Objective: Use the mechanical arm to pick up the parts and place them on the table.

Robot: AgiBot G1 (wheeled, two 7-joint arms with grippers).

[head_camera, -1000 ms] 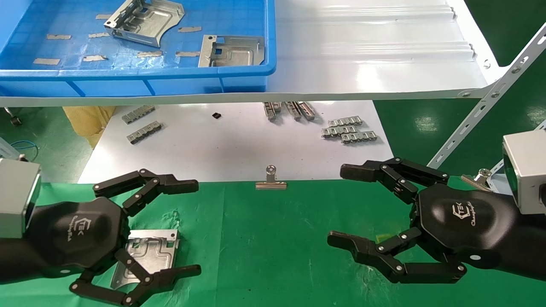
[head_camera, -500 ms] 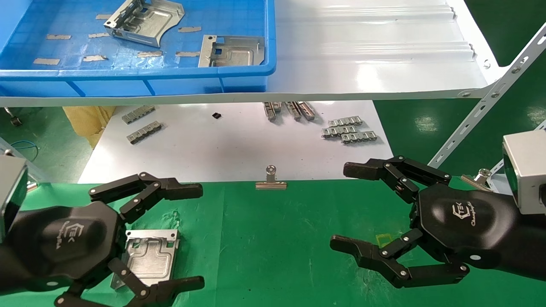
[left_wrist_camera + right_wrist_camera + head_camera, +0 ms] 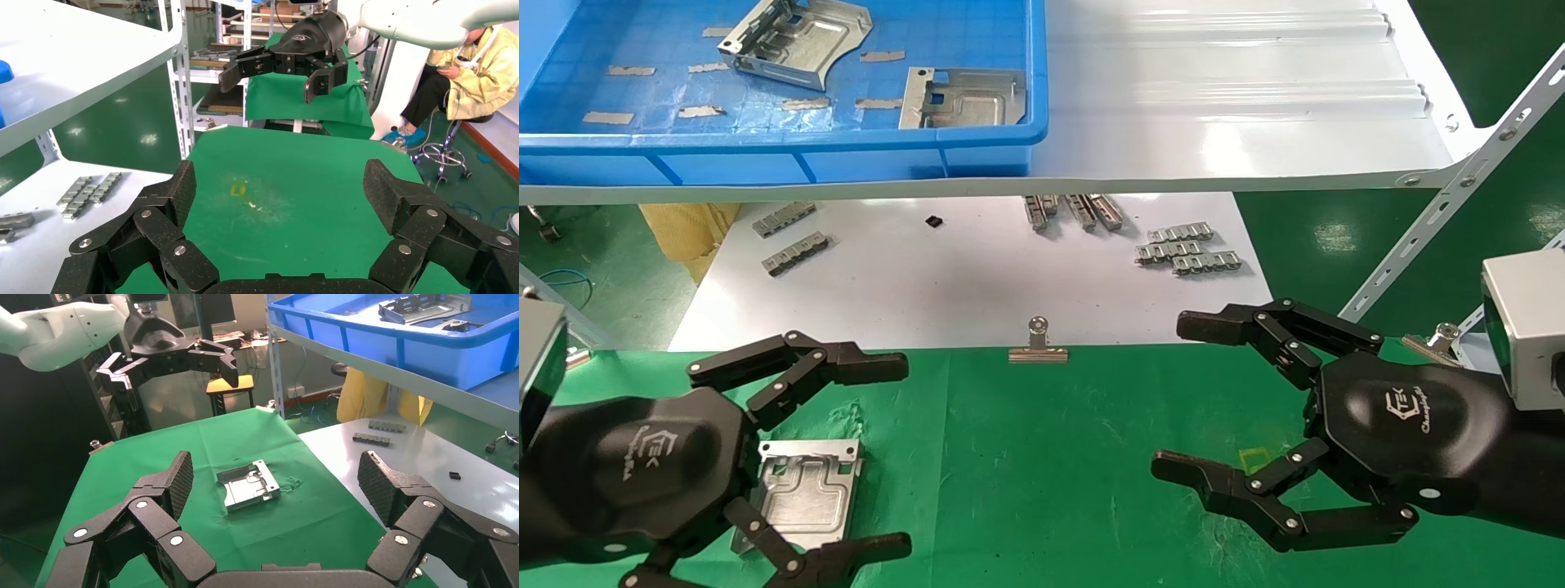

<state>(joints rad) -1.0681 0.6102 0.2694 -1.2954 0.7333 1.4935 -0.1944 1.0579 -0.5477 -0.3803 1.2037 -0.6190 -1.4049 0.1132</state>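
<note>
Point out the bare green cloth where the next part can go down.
Free: the table between the placed part and the right gripper, below the clip. Crowded: under the left gripper.

Three stamped brackets: two in the blue bin (image 3: 977,135), at (image 3: 797,41) and (image 3: 964,98), one on the green tabletop (image 3: 1042,457) at (image 3: 809,490). One binder clip (image 3: 1038,343) at the tabletop's far edge. Two hands, left (image 3: 862,457) and right (image 3: 1185,396), both above the tabletop.
</note>
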